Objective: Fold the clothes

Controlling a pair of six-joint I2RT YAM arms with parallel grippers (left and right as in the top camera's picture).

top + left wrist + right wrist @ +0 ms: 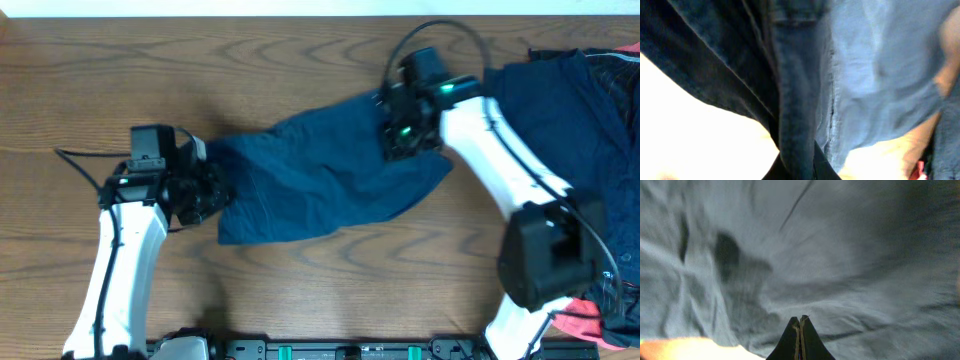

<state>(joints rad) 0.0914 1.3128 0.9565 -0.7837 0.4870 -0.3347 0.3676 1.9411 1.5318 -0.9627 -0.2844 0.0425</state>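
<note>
A pair of navy shorts (320,180) lies stretched slantwise across the middle of the table. My left gripper (207,192) is at the shorts' left end, shut on a fold of the navy cloth (797,125) that runs between its fingers (799,167). My right gripper (405,132) is at the shorts' upper right end. Its fingers (800,322) are pressed together at the cloth (840,255), with creases running to their tips. More clothes lie at the right: a navy piece (545,95), a dark striped one (618,70) and a coral-red piece (578,322).
The wooden table (150,60) shows bare wood at the left and along the front. The right arm's base (545,250) stands at the front edge, left of the pile. A black cable (440,30) loops above the right gripper.
</note>
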